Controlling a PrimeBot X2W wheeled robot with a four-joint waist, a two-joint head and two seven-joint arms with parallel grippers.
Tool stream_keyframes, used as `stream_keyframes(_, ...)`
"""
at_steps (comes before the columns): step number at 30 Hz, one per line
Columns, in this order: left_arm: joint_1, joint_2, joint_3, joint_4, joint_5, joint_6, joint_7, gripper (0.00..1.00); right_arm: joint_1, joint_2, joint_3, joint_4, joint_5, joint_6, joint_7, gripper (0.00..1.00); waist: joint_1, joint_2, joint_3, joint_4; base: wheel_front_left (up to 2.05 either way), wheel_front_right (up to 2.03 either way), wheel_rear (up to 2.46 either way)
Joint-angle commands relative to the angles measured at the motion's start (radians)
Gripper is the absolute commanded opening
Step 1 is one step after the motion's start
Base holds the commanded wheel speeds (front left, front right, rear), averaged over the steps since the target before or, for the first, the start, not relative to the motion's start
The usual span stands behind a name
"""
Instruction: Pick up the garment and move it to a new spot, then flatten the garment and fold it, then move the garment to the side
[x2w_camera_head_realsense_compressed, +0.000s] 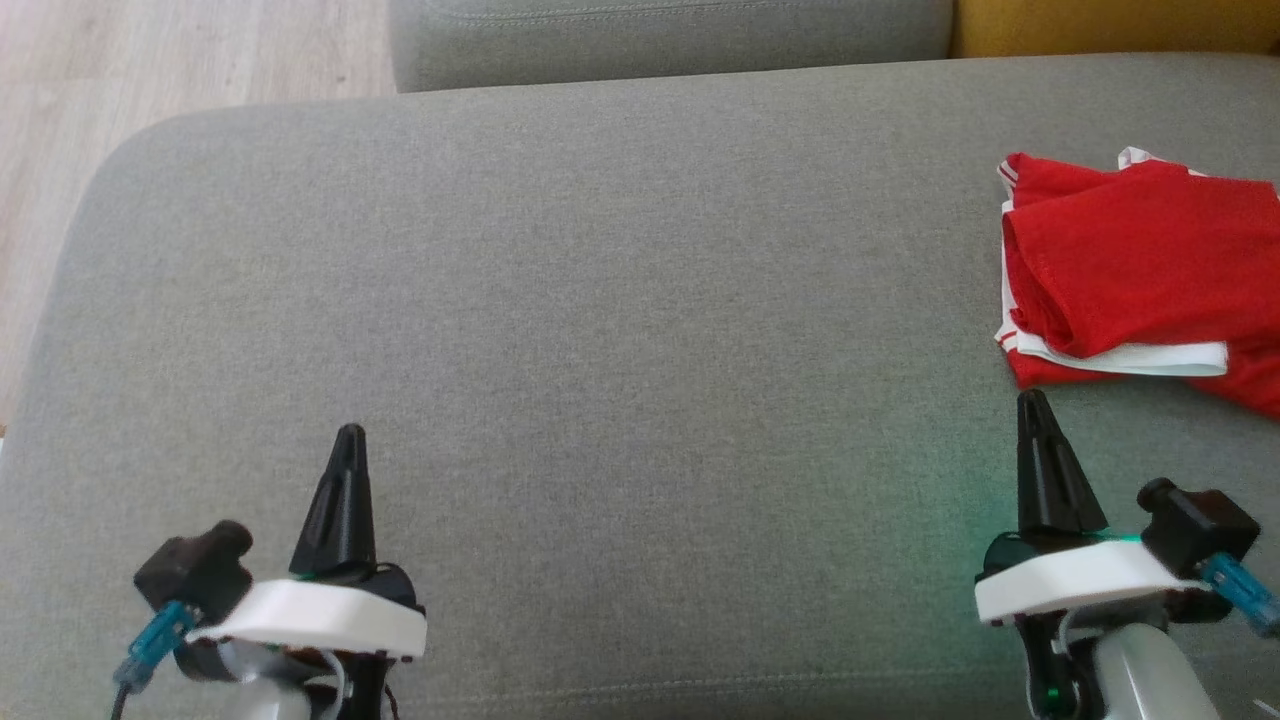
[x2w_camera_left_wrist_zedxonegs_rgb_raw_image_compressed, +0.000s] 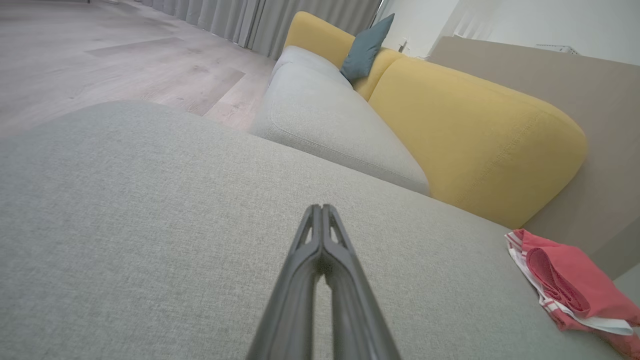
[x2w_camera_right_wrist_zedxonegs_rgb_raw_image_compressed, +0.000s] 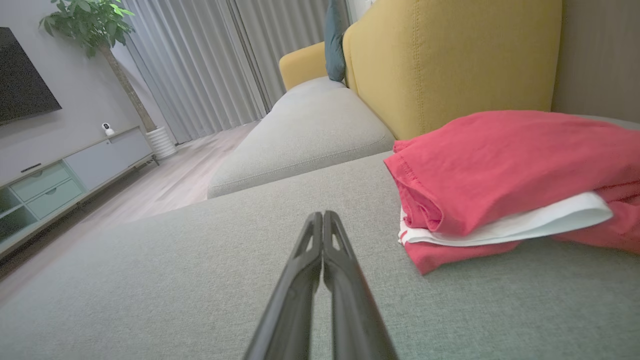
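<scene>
A red garment with white trim lies folded in a bundle at the right edge of the grey cushion; it also shows in the left wrist view and close up in the right wrist view. My right gripper is shut and empty, its tips just below the garment's near left corner, apart from it. Far to the left, my left gripper is shut on nothing over bare cushion. Pressed-together fingers show in each wrist view.
A second grey seat cushion lies beyond, with a yellow backrest and a teal pillow. Wooden floor runs past the cushion's left edge. A TV cabinet and a potted plant stand further off.
</scene>
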Motion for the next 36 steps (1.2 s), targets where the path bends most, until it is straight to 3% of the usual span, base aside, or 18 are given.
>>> stream_keyframes(1, -0.045, 0.011, 0.012, -0.029, -0.026, -0.008, 0.005, 0.0, -0.043, -0.011, -0.002, -0.033, 0.032, 0.001, 0.004, 0.0, 0.0, 0.0, -0.001, 0.0, 0.0, 0.0, 0.0)
stream_keyframes(36, -0.071, 0.028, 0.056, 0.015, -0.393, -0.032, 0.09, 0.0, -0.045, -0.024, -0.023, -0.032, 0.441, 0.003, 0.087, 0.0, 0.0, 0.0, -0.024, 0.006, 0.0, 0.0, 0.0)
